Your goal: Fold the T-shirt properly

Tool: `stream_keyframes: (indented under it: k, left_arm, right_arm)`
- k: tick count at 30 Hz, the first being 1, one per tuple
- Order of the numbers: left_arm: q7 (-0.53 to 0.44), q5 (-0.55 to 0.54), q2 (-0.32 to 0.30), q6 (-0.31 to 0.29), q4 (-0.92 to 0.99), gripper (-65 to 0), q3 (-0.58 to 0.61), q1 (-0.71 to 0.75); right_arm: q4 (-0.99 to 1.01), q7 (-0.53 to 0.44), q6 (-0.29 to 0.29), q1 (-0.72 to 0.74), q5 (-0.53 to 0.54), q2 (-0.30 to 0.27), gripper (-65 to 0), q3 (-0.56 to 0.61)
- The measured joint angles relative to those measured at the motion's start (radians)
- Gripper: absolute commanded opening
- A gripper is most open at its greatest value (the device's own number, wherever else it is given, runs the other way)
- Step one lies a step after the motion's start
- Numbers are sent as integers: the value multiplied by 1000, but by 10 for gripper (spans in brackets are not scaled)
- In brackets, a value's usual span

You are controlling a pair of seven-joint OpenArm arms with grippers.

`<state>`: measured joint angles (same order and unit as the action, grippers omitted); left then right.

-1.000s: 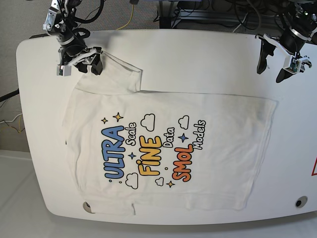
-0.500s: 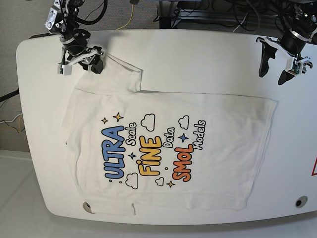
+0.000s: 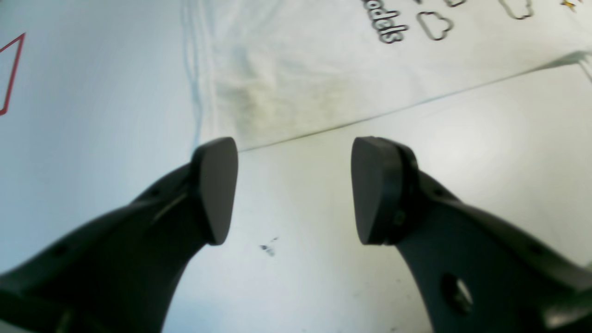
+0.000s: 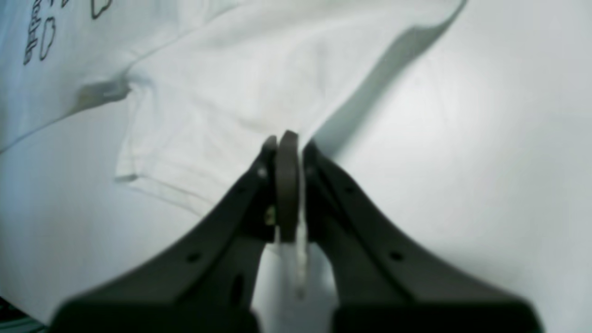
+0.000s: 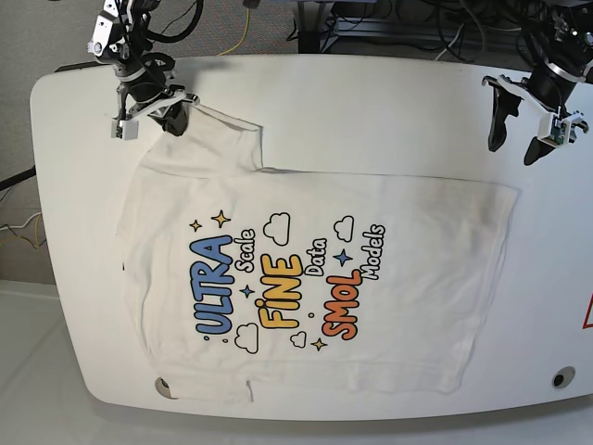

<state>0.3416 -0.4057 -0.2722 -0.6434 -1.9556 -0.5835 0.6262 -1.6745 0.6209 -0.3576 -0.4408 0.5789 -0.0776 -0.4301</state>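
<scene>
Right gripper, upper left of base view, wide second ago, now clamped on sleeve edge of T-shirt. Shirt flat, print up, centre of table. Left gripper hangs wide, upper right, holding nothing. Sleeve fold looks ready to start.

Cut off by the left wrist view's top edge: most of the T-shirt, only "odels" of its print legible. Hidden between the right gripper's closed pads: the pinched sleeve edge. Blurred throughout the right wrist view. Just short of the table's near rim: the shirt's lower sleeve. Too small to read: the neck label
</scene>
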Motion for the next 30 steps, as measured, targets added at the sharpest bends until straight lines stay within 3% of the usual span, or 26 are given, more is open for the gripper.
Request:
stream_keyframes:
  k: [7,13,24,28,30]
  left_arm:
    - [19,-46,-10,-7,89,-309,-9,-56]
    - [101,-95,-35,-1,220,-307,-17,-123]
    - [106,-223,-36,-39,330,-299,-31,-134]
    - [149,-262,-36,-10,397,-283,-56,-162]
    - [263,-329,-34,16,462,-280,-98,-205]
  right_arm:
    - [0,-15,2,8,-19,0,-650,1]
    - [0,-5,9,18,-25,-2,-650,0]
    - [1,83,6,41,30,0,-650,-13]
    - [2,96,7,50,36,0,-650,-13]
    - [2,93,15,52,36,0,-650,-9]
